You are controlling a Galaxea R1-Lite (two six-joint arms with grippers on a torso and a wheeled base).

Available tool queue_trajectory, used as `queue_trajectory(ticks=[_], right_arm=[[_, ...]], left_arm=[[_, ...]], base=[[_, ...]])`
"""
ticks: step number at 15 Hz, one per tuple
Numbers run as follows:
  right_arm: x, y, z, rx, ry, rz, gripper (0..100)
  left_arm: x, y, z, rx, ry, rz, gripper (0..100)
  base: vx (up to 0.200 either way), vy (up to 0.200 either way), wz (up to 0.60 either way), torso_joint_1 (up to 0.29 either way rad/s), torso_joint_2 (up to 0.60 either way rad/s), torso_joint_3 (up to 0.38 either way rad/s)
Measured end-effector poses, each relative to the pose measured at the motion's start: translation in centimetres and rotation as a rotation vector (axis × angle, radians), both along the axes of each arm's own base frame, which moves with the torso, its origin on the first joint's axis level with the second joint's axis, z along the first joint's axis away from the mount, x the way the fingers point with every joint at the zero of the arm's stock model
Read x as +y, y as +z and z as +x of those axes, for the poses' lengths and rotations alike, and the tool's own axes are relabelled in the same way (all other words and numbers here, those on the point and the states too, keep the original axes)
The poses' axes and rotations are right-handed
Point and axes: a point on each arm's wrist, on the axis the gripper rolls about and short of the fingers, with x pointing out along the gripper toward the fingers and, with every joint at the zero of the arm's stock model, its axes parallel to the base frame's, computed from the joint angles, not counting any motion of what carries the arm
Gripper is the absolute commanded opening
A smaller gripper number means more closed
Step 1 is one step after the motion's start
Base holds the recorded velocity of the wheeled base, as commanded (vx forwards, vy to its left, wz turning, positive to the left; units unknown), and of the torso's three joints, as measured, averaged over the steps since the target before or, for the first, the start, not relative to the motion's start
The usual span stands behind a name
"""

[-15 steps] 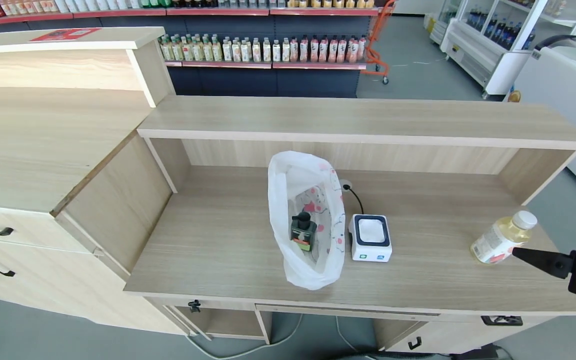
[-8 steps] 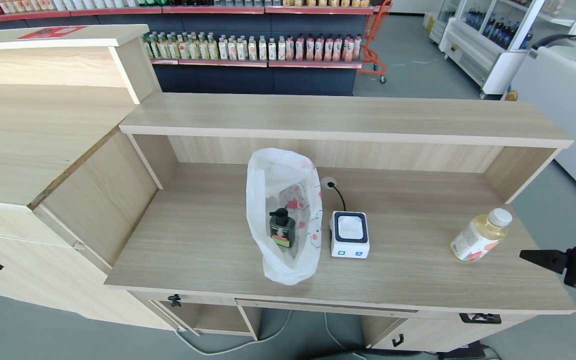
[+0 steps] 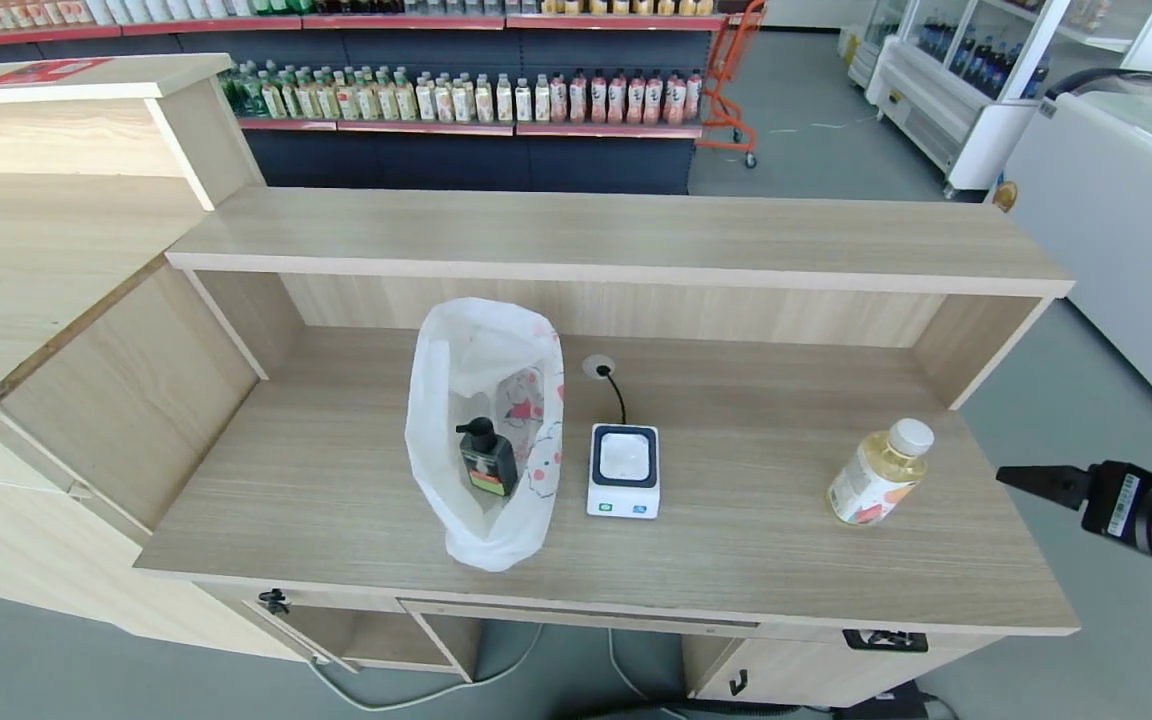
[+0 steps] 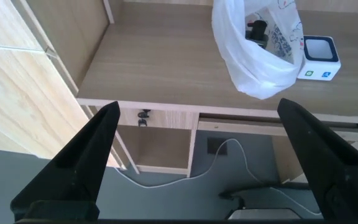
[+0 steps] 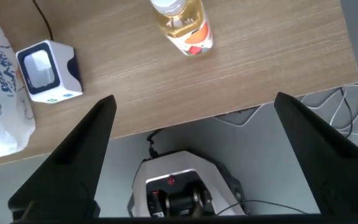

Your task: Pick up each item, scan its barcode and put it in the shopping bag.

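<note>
A yellow drink bottle (image 3: 879,473) with a white cap stands upright on the right part of the wooden counter (image 3: 756,560); it also shows in the right wrist view (image 5: 182,23). My right gripper (image 3: 1036,482) hangs open beyond the counter's right end, a short gap from the bottle, with nothing between its fingers (image 5: 194,155). The white shopping bag (image 3: 481,440) stands open at the middle, with a dark pump bottle (image 3: 487,460) inside. The white barcode scanner (image 3: 623,470) sits just right of the bag. My left gripper (image 4: 201,162) is open and empty, off the counter's front edge near the bag (image 4: 260,56).
A raised shelf (image 3: 616,240) runs over the back of the counter. The scanner's black cable (image 3: 616,395) goes to a hole behind it. A taller cabinet (image 3: 46,260) stands to the left and a white freezer (image 3: 1116,200) to the right.
The whole head view has shifted, so the camera moved. The right gripper, close beside the yellow bottle a second ago, now stands farther to its right.
</note>
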Motion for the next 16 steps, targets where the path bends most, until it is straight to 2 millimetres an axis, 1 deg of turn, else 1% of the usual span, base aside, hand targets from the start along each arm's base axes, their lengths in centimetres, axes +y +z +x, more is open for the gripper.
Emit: queue_trajectory(ticks=[2,3,5,10,11,14,16], right_arm=[[-0.1,-1.2,1.2,-0.032,0.042,0.03,100],[-0.1,-2.0,1.6,-0.039,0.069,0.033,100],[0.0,-3.7,2.4,-0.023,0.13,-0.015,100],[0.2,-6.5,4.8,-0.11,0.199,-0.128,100],[0.5,-7.3,5.0,-0.112,0.215,-0.137,100],[2.6,-9.4,5.7,-0.104,0.306,-0.133,100],[3.8,-10.4,6.5,-0.133,0.346,-0.137,100]], left_arm=[[0.0,0.0,0.0,0.0,0.0,0.0,100],[0.0,0.0,0.0,0.0,0.0,-0.003,100],[0.0,0.0,0.0,0.0,0.001,-0.003,100],[0.0,0.0,0.0,0.0,0.0,-0.003,100],[0.0,0.0,0.0,0.0,0.0,-0.003,100],[0.0,0.0,0.0,0.0,0.0,-0.003,100],[0.0,0.0,0.0,0.0,0.001,-0.004,100]], base=[[0.0,-0.2,0.0,0.005,0.0,0.005],[0.0,0.0,0.0,0.0,0.0,0.0],[0.0,0.0,0.0,0.0,0.0,0.0],[0.0,0.0,0.0,0.0,0.0,0.0],[0.0,0.0,0.0,0.0,0.0,0.0],[0.0,0.0,0.0,0.0,0.0,0.0],[0.0,0.0,0.0,0.0,0.0,0.0]])
